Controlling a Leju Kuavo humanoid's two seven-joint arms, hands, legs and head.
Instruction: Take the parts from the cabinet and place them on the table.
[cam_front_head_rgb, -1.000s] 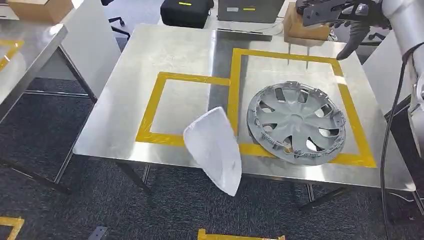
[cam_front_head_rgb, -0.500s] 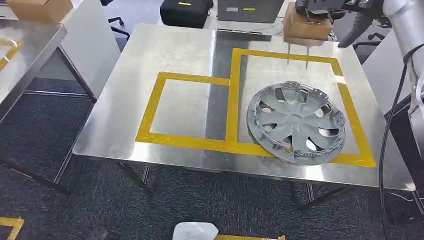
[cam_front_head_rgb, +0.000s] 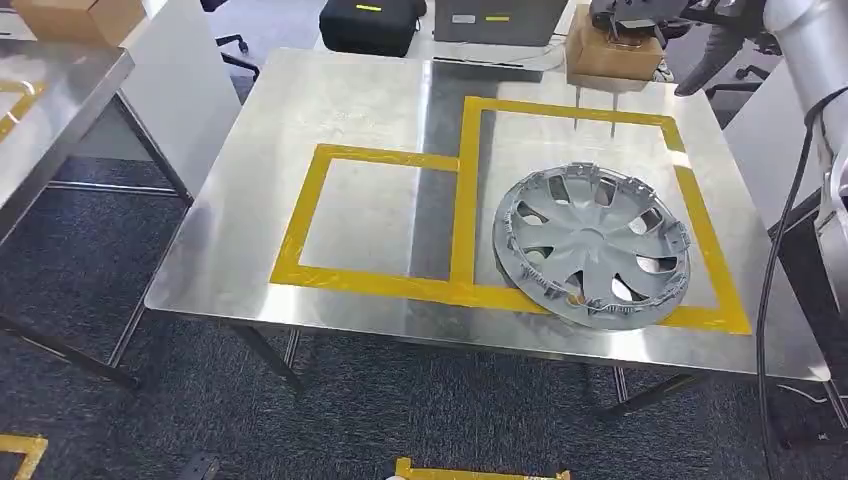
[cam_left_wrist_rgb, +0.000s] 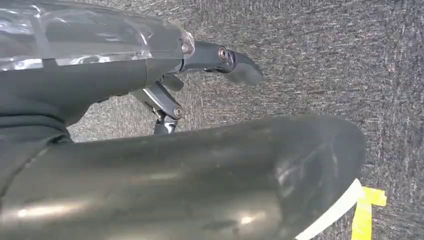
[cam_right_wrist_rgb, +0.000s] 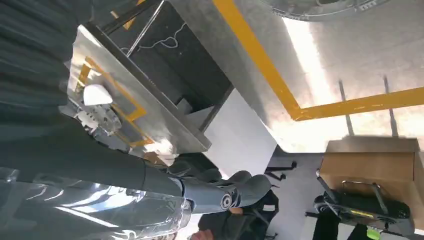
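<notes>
**Hubcap lies on the counter, both robot hands clear of it**

Nearest the robot, the left robot hand (cam_left_wrist_rgb: 220, 65) hangs low over dark carpet; its wrist view shows its fingers loosely extended with nothing between them, so it reads as empty and open. That view also catches a strip of yellow floor tape (cam_left_wrist_rgb: 367, 212).

On the steel counter (cam_front_head_rgb: 330, 110) the grey hubcap (cam_front_head_rgb: 592, 245) lies flat inside the larger yellow tape frame (cam_front_head_rgb: 470, 190), its near rim overlapping the tape. It looks like light, thin moulded plastic: stiff enough to lift by one edge, yet springy, with clip tabs around the rim that could snap. A hold across the rim or through a spoke opening seems safest; the smooth face would probably slip.

Farther off, the right robot hand (cam_front_head_rgb: 700, 30) is raised beyond the counter's far edge by a cardboard box (cam_front_head_rgb: 610, 52). The right wrist view shows its fingers (cam_right_wrist_rgb: 240, 192) spread and holding nothing, plus a second counter (cam_right_wrist_rgb: 130, 115) carrying white parts.
</notes>
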